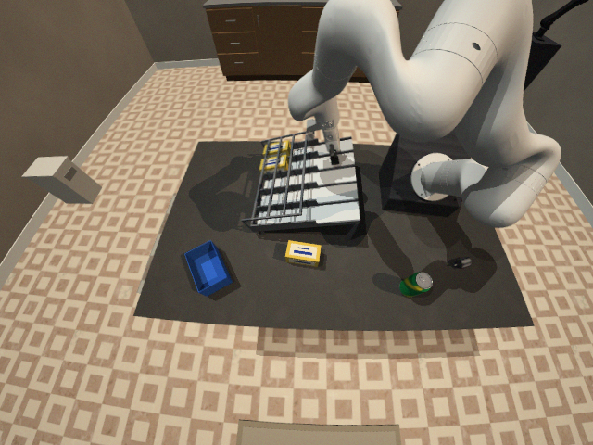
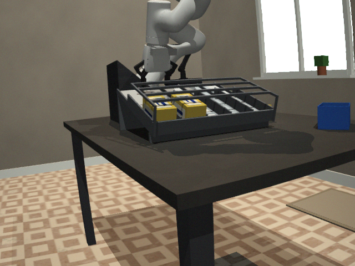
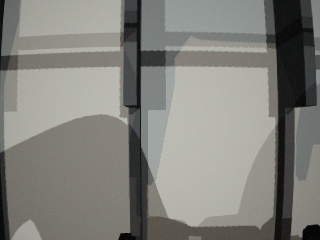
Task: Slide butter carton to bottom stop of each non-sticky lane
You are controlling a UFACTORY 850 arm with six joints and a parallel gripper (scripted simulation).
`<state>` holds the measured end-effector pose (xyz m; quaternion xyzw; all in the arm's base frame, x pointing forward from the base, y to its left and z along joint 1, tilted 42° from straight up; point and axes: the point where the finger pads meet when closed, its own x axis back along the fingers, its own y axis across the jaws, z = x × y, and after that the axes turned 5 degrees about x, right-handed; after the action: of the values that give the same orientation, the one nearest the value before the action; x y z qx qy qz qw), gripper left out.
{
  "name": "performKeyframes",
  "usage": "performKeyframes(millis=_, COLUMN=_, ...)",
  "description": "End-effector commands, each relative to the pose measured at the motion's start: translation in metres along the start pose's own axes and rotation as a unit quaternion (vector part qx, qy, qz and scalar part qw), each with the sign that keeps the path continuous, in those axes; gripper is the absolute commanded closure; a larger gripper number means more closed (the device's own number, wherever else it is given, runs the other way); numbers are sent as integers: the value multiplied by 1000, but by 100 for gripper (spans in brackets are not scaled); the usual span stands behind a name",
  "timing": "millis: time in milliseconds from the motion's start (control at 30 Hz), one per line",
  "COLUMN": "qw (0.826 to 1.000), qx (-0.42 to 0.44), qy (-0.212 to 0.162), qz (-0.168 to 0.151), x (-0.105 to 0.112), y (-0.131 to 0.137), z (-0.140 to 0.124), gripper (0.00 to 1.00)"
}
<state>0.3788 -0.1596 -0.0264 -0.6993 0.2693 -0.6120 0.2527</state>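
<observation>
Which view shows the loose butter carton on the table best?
The top view: the loose butter carton lies flat on the dark table in front of the shelf, fully visible. The exterior view shows only a sliver of it. The wrist view shows only lane surface and dividers.

no readable text, butter cartons (image 1: 303, 252) carry only plain blue stripes

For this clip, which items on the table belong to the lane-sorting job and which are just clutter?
Job items:
- dark grey sloped five-lane shelf
- two yellow butter cartons at the shelf's low end
- third yellow butter carton lying on the table
- open, empty gripper above the shelf

Lying about:
- blue open plastic bin
- green can with silver top
- small dark cylinder
</observation>
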Motion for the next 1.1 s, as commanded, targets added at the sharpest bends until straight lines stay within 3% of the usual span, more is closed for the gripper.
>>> performKeyframes(millis=0, qw=1000, qx=0, qy=1, qz=0, x=1, y=0, z=0, gripper=0)
performKeyframes(millis=167, qw=1000, qx=0, qy=1, qz=0, x=1, y=0, z=0, gripper=0)
performKeyframes(millis=200, qw=1000, qx=0, qy=1, qz=0, x=29, y=1, z=0, gripper=0)
performKeyframes(millis=1067, qw=1000, qx=0, qy=1, qz=0, x=29, y=1, z=0, gripper=0)
